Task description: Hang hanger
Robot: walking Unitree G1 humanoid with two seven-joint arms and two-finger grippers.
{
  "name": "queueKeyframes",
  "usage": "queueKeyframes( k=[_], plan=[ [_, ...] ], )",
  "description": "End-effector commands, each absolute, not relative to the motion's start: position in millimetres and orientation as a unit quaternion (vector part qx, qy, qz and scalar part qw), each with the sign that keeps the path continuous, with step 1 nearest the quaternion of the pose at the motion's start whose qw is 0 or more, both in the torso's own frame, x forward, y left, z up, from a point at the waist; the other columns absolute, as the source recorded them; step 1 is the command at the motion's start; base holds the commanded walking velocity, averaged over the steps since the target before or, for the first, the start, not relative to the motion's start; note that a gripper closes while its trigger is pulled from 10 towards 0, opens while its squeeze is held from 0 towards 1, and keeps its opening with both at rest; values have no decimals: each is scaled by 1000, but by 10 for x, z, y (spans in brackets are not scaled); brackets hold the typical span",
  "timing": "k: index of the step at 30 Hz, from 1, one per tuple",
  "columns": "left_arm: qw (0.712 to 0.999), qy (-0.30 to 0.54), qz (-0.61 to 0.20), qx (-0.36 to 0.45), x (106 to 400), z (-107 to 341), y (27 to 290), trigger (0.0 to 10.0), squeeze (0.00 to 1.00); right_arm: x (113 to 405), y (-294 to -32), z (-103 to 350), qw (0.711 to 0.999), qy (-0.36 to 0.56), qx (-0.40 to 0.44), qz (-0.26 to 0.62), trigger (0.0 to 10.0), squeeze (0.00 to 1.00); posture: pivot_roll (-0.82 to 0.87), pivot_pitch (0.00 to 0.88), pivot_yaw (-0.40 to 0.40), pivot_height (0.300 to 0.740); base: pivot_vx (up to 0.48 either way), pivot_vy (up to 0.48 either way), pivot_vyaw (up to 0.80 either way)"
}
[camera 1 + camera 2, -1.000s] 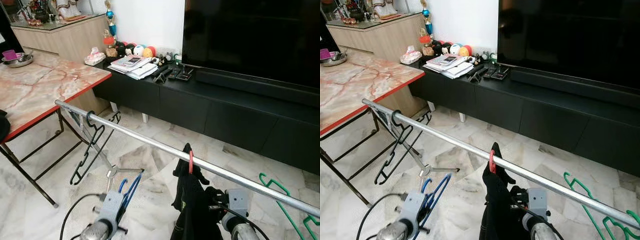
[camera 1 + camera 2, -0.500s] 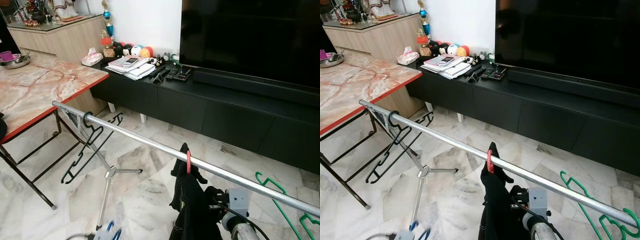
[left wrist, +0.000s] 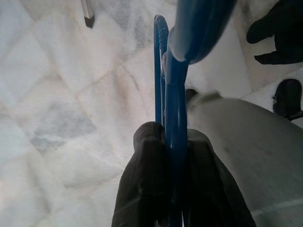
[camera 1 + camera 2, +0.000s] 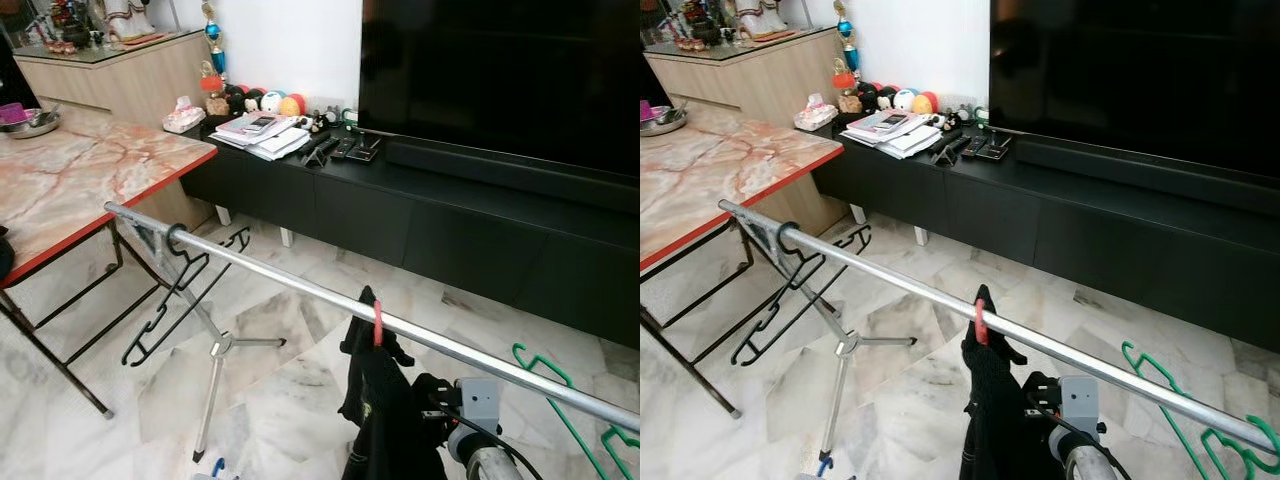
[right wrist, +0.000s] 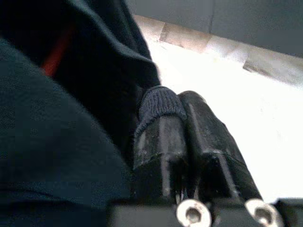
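Note:
A silver rail runs across in front of me on a tripod stand. A red hanger hook sits over it, carrying a black garment. My right gripper is shut on a ribbed edge of that garment, just right of the hook and below the rail; its grey wrist shows at the lower right. My left gripper is low down over the floor, shut on a blue hanger, whose tip peeks in at the bottom edge.
Black hangers hang at the rail's left end and green hangers at its right end. A marble-topped table stands to the left. A black TV cabinet with a large screen lies beyond. The tripod legs spread over the marble floor.
My left arm has dropped down out of the eye views, taking the blue hanger with it. The right gripper and the black garment have stayed in place.

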State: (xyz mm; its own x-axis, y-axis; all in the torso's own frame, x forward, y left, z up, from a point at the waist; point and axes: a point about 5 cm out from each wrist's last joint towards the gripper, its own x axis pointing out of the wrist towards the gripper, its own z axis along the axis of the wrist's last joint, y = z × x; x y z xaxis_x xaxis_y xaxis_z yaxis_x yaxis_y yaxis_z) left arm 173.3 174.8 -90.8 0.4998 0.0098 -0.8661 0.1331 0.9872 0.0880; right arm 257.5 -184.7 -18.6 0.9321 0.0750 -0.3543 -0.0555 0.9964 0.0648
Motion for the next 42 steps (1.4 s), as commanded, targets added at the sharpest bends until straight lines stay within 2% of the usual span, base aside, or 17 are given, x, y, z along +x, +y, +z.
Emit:
queueKeyframes(
  k=[1, 7, 12, 15, 22, 42],
  plan=[
    [855, 512, -27, 80, 1691, -929, 1771, 10000, 0, 2621, -1768, -166, 982, 179, 33, 40, 10000, 0, 43, 22, 42, 740, 0, 480, 0],
    [853, 515, -32, 79, 1681, -941, 1694, 10000, 0, 2625, -1763, -161, 983, 177, 33, 39, 10000, 0, 44, 22, 43, 740, 0, 480, 0],
    [854, 512, -27, 82, 1697, -920, 1832, 10000, 0, 2623, -1771, -174, 982, 185, 30, 32, 10000, 0, 44, 22, 43, 740, 0, 456, -163],
    [854, 512, -24, 89, 1687, -903, 1984, 10000, 0, 2618, -1779, -183, 981, 190, 31, 27, 10000, 0, 45, 23, 43, 740, 0, 0, -781],
    [855, 510, -21, 91, 1706, -876, 2087, 10000, 0, 2613, -1786, -191, 980, 193, 27, 26, 10000, 0, 44, 21, 42, 740, 0, 0, -781],
    [852, 513, -34, 95, 1682, -887, 2079, 10000, 0, 2606, -1779, -207, 979, 201, 26, 26, 10000, 0, 45, 22, 44, 740, 0, 0, -777]
  ],
)
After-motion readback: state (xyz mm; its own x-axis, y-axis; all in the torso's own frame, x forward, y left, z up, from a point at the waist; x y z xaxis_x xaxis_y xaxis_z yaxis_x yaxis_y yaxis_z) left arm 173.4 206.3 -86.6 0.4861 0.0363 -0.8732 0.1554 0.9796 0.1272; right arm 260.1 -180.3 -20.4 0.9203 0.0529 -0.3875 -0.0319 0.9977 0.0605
